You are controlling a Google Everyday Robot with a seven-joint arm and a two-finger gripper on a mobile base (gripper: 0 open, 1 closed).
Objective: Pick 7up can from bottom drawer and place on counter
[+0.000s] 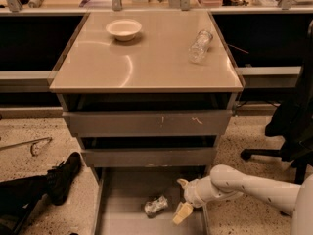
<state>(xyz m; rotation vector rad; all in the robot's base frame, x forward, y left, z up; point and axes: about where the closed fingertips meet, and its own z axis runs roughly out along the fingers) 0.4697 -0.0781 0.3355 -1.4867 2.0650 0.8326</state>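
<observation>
Gripper: the gripper (181, 199) hangs low at 5 o'clock in the picture, over the right part of the open bottom drawer. Its two cream fingers (179, 213) stand wide apart, one higher and one lower as seen here, with nothing held between them.
Arm: the white arm (254, 186) comes in from the 4 o'clock edge and reaches left to the drawer.
Can: the can (156, 205) lies on its side on the drawer floor, at 9 o'clock from the gripper and just beside it, outside the fingers. It is silver with dark patches and looks dented.
Bottom drawer: the bottom drawer (122, 204) stands open at 6 o'clock, a shallow grey tray with a flat floor and low side walls. The can is the only thing lying in it.
Counter: the counter (146, 65) is a glossy beige slab on top of the cabinet, filling the picture from the middle up to 12 o'clock.
Bowl: a pale bowl (123, 29) sits upright at 11 o'clock on the counter.
Bottle: a clear plastic bottle (200, 45) lies on its side at 2 o'clock on the counter, well apart from the bowl.
Drawer fronts: two grey drawer fronts (146, 123), one above the other, sit between the counter and the open drawer. The upper one has pale scratches.
Floor: the speckled floor (29, 131) spreads on both sides of the cabinet.
Shoe: a black shoe (62, 176) with a dark trouser leg rests on the floor at 8 o'clock.
Chair: a dark office chair (288, 126) stands at the 3 o'clock edge.
</observation>
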